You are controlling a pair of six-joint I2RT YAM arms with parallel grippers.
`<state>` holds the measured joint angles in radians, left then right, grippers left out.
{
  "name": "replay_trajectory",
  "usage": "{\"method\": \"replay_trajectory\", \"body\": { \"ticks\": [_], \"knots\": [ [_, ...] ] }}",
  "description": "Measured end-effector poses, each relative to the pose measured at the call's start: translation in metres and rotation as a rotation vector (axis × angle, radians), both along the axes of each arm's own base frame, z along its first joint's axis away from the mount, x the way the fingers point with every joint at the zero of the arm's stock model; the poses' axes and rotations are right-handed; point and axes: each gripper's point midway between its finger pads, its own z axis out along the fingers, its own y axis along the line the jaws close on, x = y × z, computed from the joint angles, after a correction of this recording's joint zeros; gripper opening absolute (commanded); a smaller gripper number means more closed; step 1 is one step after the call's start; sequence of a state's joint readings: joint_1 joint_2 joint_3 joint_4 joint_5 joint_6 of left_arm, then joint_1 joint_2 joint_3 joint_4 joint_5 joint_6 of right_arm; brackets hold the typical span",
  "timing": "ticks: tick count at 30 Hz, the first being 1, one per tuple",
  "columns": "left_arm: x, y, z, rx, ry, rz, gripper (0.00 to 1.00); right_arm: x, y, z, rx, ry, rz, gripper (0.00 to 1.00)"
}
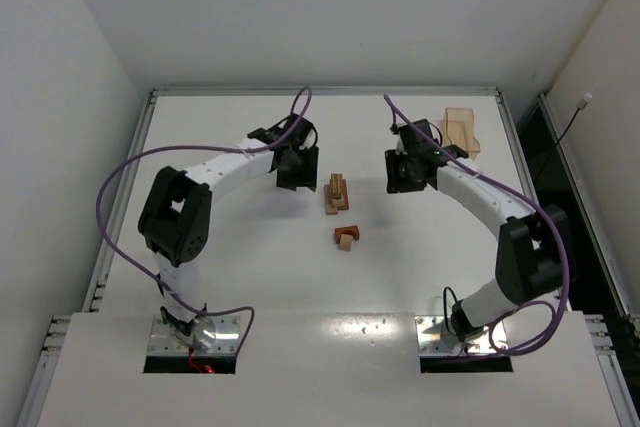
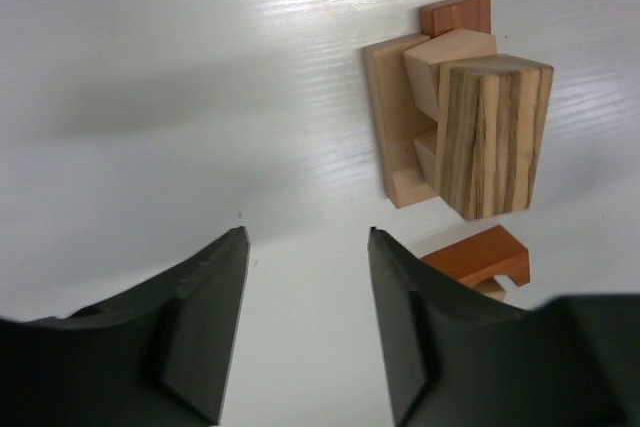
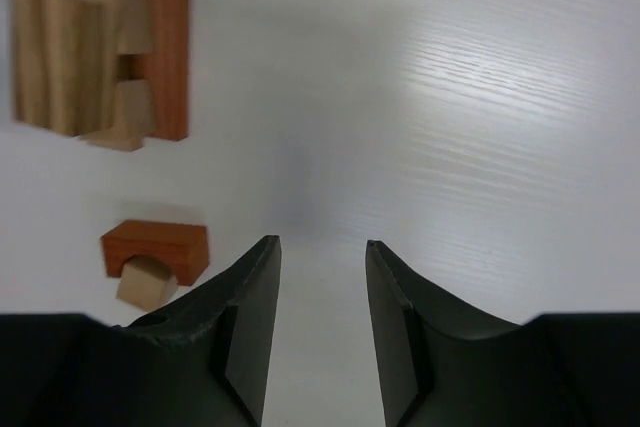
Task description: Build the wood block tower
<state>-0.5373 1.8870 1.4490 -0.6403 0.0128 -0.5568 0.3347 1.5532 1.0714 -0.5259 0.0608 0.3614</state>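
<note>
- Mid-table: reddish-brown arch (image 1: 347,233) with a tan cube (image 1: 345,244) in its opening.
- Just beyond, apart from these: tower (image 1: 338,194) of tan and reddish-brown blocks.
- The left end effector (image 2: 308,237) and right end effector (image 3: 322,245) flank the tower, both part-open and empty.
- Far right corner: translucent tray (image 1: 461,131).

Grained wooden blocks (image 2: 495,137), glossy white table (image 2: 150,67)

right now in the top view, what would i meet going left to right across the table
left tool → tower of stacked wood blocks → right tool → translucent tan tray
</note>
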Motion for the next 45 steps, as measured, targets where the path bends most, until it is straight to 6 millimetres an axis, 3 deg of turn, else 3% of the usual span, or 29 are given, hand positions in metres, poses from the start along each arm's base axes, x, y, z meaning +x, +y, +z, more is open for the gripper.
{"method": "replay_trajectory", "body": {
  "ticks": [4, 5, 9, 11, 13, 15, 25, 36, 45],
  "knots": [
    [0.004, 0.019, 0.021, -0.011, -0.050, 0.041, 0.81, -0.014, 0.042, 0.009, 0.089, -0.014, 0.210, 0.49],
    [0.005, 0.030, 0.024, -0.013, -0.055, 0.064, 0.84, -0.022, 0.056, 0.012, 0.099, -0.024, 0.291, 0.49],
    [0.017, 0.089, 0.028, -0.007, -0.060, 0.204, 0.88, -0.066, 0.109, 0.017, 0.090, -0.073, 0.636, 0.50],
    [0.022, 0.117, 0.030, -0.007, -0.065, 0.271, 0.88, -0.088, 0.125, 0.014, 0.075, -0.084, 0.778, 0.50],
    [0.024, 0.145, 0.032, -0.008, -0.068, 0.337, 0.88, -0.102, 0.130, 0.008, 0.051, -0.086, 0.874, 0.49],
    [0.022, 0.158, 0.034, -0.012, -0.071, 0.367, 0.90, -0.103, 0.126, 0.000, 0.025, -0.078, 0.906, 0.48],
    [0.009, 0.156, 0.038, -0.042, -0.077, 0.341, 0.90, -0.090, 0.107, -0.038, 0.003, 0.024, 0.920, 0.45],
    [0.009, 0.154, 0.034, -0.059, -0.059, 0.329, 0.90, -0.089, 0.110, -0.041, 0.146, 0.101, 0.917, 0.48],
    [0.011, 0.154, 0.021, -0.058, -0.024, 0.330, 0.90, -0.079, 0.104, -0.052, 0.155, 0.139, 0.882, 0.49]
  ]
}}
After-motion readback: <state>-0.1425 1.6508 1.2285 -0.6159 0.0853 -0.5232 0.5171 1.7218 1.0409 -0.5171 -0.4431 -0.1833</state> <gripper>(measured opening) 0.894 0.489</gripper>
